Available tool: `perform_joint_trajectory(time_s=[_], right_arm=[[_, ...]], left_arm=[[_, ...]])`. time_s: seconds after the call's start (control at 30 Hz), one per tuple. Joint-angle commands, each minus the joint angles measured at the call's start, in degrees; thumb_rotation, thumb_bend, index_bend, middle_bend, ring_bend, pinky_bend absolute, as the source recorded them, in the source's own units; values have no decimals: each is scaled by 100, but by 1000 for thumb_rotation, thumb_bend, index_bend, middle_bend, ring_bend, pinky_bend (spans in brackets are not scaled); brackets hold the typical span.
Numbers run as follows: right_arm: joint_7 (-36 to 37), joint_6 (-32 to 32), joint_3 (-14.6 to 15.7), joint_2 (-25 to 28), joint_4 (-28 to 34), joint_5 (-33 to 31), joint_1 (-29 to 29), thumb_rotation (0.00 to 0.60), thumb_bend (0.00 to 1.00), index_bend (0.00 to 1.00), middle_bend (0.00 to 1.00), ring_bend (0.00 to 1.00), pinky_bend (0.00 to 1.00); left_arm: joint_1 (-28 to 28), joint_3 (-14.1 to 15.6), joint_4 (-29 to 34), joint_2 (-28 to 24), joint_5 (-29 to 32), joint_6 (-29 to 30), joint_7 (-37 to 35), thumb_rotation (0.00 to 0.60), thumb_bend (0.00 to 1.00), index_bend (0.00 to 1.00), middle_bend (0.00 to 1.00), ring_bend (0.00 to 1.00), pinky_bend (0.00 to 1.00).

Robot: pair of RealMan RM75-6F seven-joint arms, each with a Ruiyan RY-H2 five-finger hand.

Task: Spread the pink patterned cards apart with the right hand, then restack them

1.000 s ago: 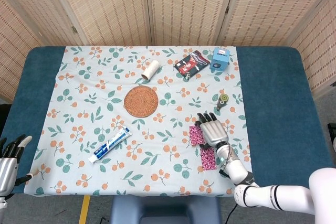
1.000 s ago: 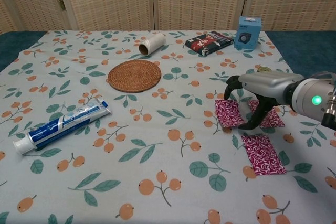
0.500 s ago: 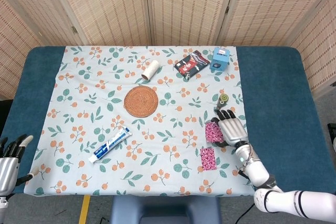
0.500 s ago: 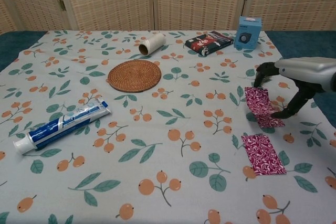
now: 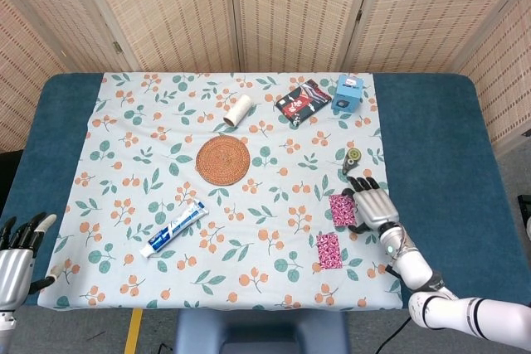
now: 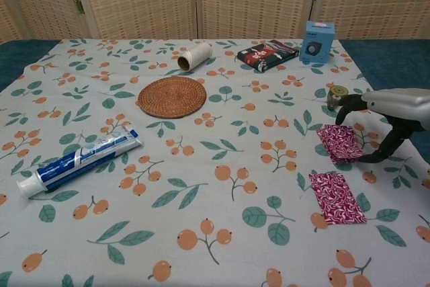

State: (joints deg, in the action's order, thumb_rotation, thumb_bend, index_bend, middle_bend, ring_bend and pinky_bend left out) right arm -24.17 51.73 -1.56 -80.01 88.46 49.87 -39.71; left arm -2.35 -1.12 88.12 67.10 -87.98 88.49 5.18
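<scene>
Right robot hand (image 6: pixel 386 122) arched over far pink card (image 6: pixel 339 142), fingertips pressing it, not grasping; second card (image 6: pixel 336 197) lies nearer robot, just apart; left robot hand (image 5: pixel 17 246) idle, released.

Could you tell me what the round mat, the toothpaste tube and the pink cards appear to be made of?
Round mat: probably woven rattan or straw, matte brown; concentric coiled rings show.
Toothpaste tube: likely soft plastic or laminate, glossy, with printed blue and white and a flattened end.
Pink cards: seemingly thin paper or card, printed with a pattern; they lie flat on the cloth. Whether they are coated cannot be told.
</scene>
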Motion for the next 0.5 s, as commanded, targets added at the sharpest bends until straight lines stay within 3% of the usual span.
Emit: perform_joint_trajectory(time_s=[0.03,0.5], right_arm=[[77,-79,-38,-63,-102,100,-19,547,268,238,73,0,0],[89,-194,-74,-75,-201,154,-25,546,267,196,67,0,0]], left_arm=[[8,0,12,-8,4,9,12,600,283,151,129,202,0],[16,-9,64,-42,8,24,39,600,284,151,129,202,0]])
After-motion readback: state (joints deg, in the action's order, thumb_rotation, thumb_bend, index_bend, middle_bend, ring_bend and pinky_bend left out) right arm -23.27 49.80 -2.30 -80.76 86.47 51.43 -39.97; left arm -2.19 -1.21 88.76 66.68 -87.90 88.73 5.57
